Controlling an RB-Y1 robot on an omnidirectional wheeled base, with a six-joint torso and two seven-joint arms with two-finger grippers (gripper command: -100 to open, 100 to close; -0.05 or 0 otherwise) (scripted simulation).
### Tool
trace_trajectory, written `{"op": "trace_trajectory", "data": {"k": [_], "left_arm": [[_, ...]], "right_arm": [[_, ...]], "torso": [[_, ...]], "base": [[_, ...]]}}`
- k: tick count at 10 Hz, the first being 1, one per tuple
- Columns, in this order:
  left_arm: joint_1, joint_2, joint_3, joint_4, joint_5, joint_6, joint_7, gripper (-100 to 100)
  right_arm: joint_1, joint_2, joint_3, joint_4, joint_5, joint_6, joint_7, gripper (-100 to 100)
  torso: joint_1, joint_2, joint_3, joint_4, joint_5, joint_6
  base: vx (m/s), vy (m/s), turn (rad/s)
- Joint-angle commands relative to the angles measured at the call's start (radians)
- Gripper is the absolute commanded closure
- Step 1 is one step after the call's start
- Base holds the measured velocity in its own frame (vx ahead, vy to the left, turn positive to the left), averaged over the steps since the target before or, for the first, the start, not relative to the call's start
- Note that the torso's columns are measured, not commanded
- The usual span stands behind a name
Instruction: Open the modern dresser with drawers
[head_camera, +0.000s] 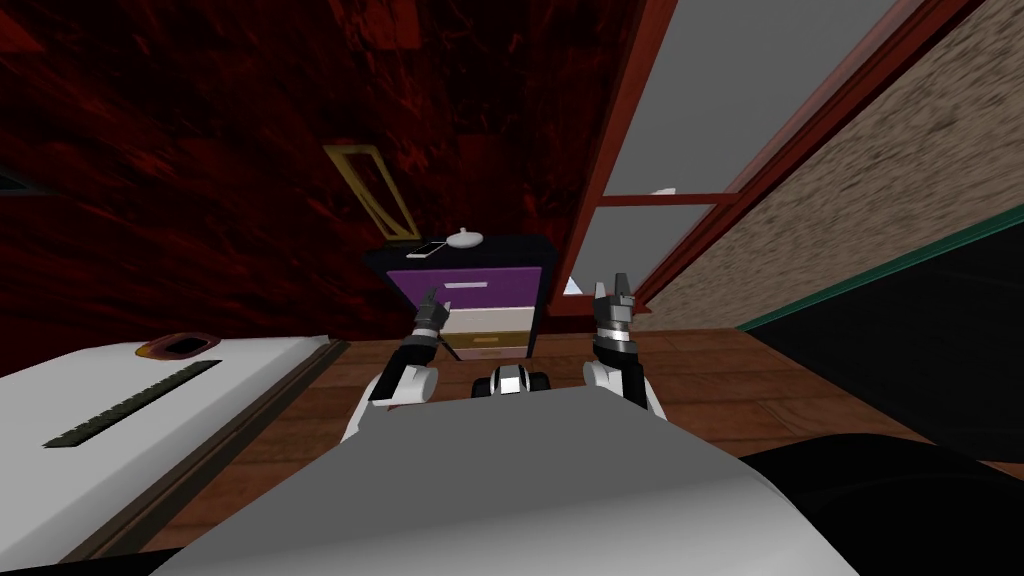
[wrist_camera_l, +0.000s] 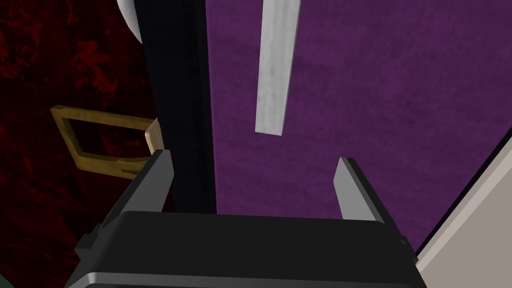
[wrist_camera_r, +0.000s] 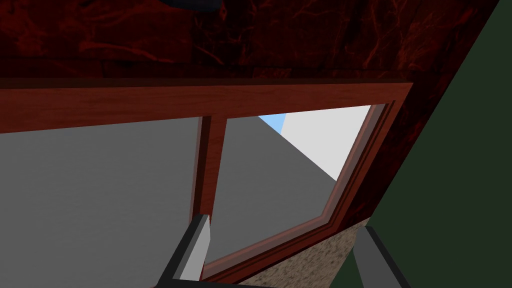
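The dresser (head_camera: 470, 300) stands at 12 o'clock against the dark red wall, front facing 6 o'clock, with the pale handle (wrist_camera_l: 276, 65) of its purple top drawer (wrist_camera_l: 350, 100) running 9 to 3. The left tool (wrist_camera_l: 254, 159) hangs released at the handle's 9 o'clock end. Closing here could catch only the tip and slip when pulled. The right tool (wrist_camera_r: 286, 226) is also released, at 1 o'clock.

Pale handle (wrist_camera_l: 272, 70) (far end) off-frame
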Motion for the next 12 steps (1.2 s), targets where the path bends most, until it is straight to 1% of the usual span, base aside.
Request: {"op": "trace_trajectory", "data": {"k": [1,3,4,5,6,7,8,11,12], "left_arm": [[-0.004,0.013,-0.002,0.0,-0.003,0.051,0.003,-100],[-0.01,0.02,-0.005,0.002,-0.006,0.088,0.004,-100],[-0.006,0.022,-0.002,0.002,-0.002,0.069,0.006,-100],[0.0,0.023,0.001,-0.026,-0.001,0.096,0.008,-100],[-0.004,0.023,0.0,-0.012,-0.002,0.083,0.007,-100],[-0.003,0.023,0.0,-0.014,-0.002,0.086,0.007,100],[0.01,0.028,-0.005,-0.032,0.0,0.087,0.008,100],[0.026,0.034,-0.011,-0.054,0.001,0.089,0.009,100],[0.024,0.032,-0.01,-0.049,0.001,0.088,0.009,100]], "right_arm": [[0.0,0.0,0.0,0.0,0.0,0.0,0.0,0],[0.0,0.0,0.0,0.0,0.0,0.0,0.0,0],[0.0,0.0,0.0,0.0,0.0,0.0,0.0,0],[0.0,0.0,0.0,0.0,0.0,0.0,0.0,0],[0.0,0.0,0.0,0.0,0.0,0.0,0.0,0],[0.0,0.0,0.0,0.0,0.0,0.0,0.0,0],[0.0,0.0,0.0,0.0,0.0,0.0,0.0,0],[-0.001,0.0,0.0,0.0,0.0,0.0,0.0,0],[-0.001,0.0,0.0,0.0,0.0,0.0,0.0,0]], "torso": [[0.0,0.0,0.0,0.0,0.0,0.0],[0.001,0.0,0.0,0.0,0.0,0.0],[0.0,0.0,0.0,0.0,0.0,0.0],[0.0,0.002,0.001,0.001,0.0,0.0],[0.0,-0.002,-0.001,0.0,0.0,0.0],[0.0,0.0,0.0,0.0,0.0,0.0],[0.0,0.002,0.001,0.001,0.0,0.0],[0.0,0.005,0.003,0.002,0.0,0.0],[0.0,0.002,0.001,0.001,0.0,0.0]], "base": [[0.082,0.0,-0.028],[0.072,-0.001,-0.03],[0.031,-0.005,-0.007],[0.094,0.004,-0.012],[0.06,0.003,-0.003],[0.009,0.0,0.001],[-0.11,-0.003,0.029],[-0.192,0.006,0.025],[-0.102,0.002,0.002]]}}
